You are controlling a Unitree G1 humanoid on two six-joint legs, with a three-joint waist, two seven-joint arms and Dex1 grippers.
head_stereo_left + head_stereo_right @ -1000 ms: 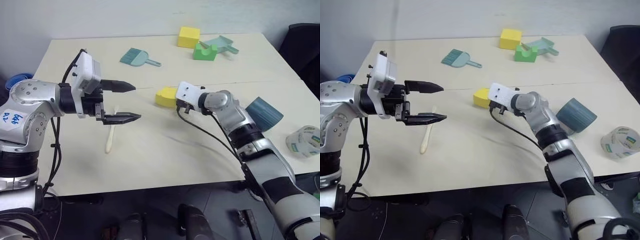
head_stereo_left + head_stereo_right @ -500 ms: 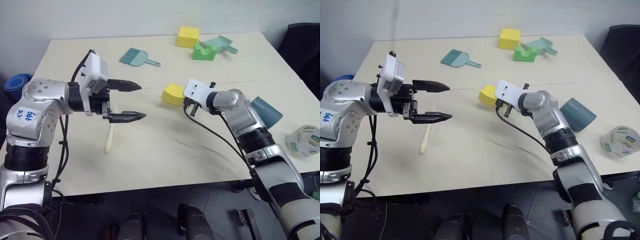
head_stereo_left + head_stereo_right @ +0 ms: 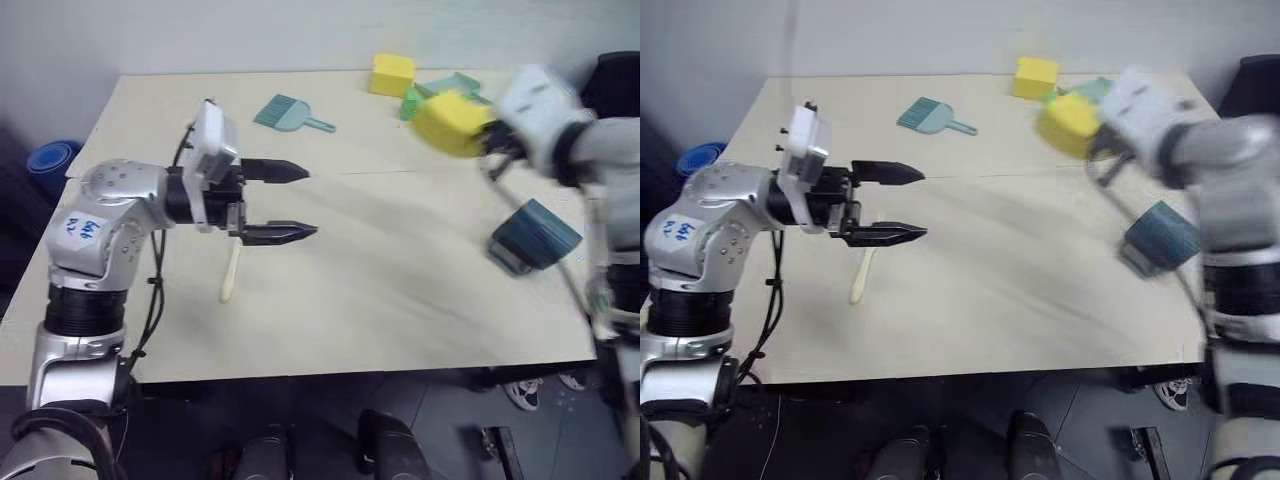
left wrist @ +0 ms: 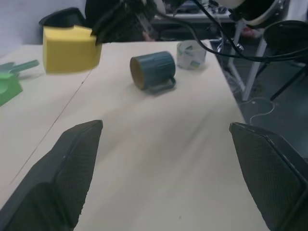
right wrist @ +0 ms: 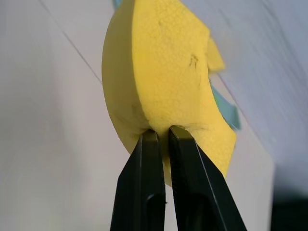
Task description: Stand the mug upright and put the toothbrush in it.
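At the left, the left gripper (image 3: 290, 202) hung above the table (image 3: 380, 290) with its jaws spread wide and nothing between them, pointing across toward the right side. Just under it the toothbrush (image 3: 231, 272) lay flat on the table, well apart from the mug. It looked light, thin and stiff, probably a little slippery, so I judge the best hold is across the middle of the handle, where it will not tip. Farther back lay a teal hand brush (image 3: 288, 113). In the middle the table was bare. At the right, the right gripper (image 5: 161, 137) was raised over the far part of the table, its jaws clenched on the edge of a yellow foam piece (image 3: 450, 122), which seemed soft and dented a little at the pinch. Below it the mug (image 3: 533, 236) lay on its side, handle against the table. It seemed rigid and heavier; the ribbed wall or the rim should give a firm hold for standing it up.
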